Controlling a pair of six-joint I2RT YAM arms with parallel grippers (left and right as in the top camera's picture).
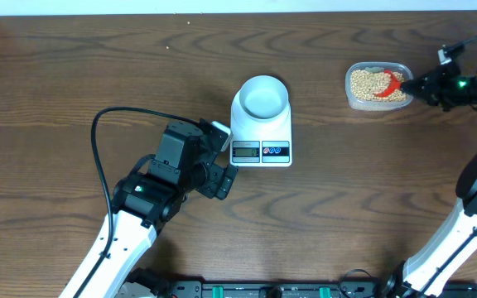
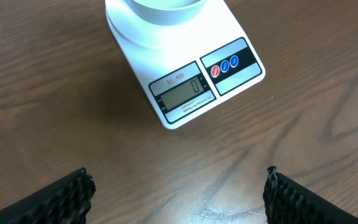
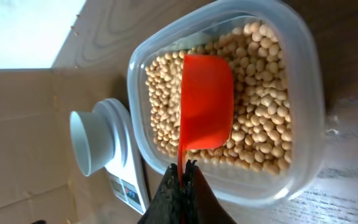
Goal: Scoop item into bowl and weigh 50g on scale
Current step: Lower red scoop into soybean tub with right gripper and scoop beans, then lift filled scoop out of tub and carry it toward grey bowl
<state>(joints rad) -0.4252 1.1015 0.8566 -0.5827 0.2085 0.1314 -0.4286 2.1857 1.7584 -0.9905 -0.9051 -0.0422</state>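
Observation:
The pale bowl (image 1: 262, 96) sits empty on the white scale (image 1: 262, 136), whose display (image 2: 183, 94) reads zero. Tan beans (image 3: 260, 106) fill a clear plastic tub (image 1: 378, 86) at the right. My right gripper (image 3: 183, 167) is shut on the handle of an orange scoop (image 3: 207, 102), whose cup lies on its side over the beans inside the tub. My left gripper (image 2: 179, 190) stands open above bare table just left of the scale's front corner, its fingers (image 2: 67, 196) wide apart with nothing between them.
The bowl (image 3: 89, 142) and scale also show at the left of the right wrist view, beyond the tub (image 3: 303, 81). A black cable (image 1: 98, 157) loops left of the left arm. The table's back edge runs along the top.

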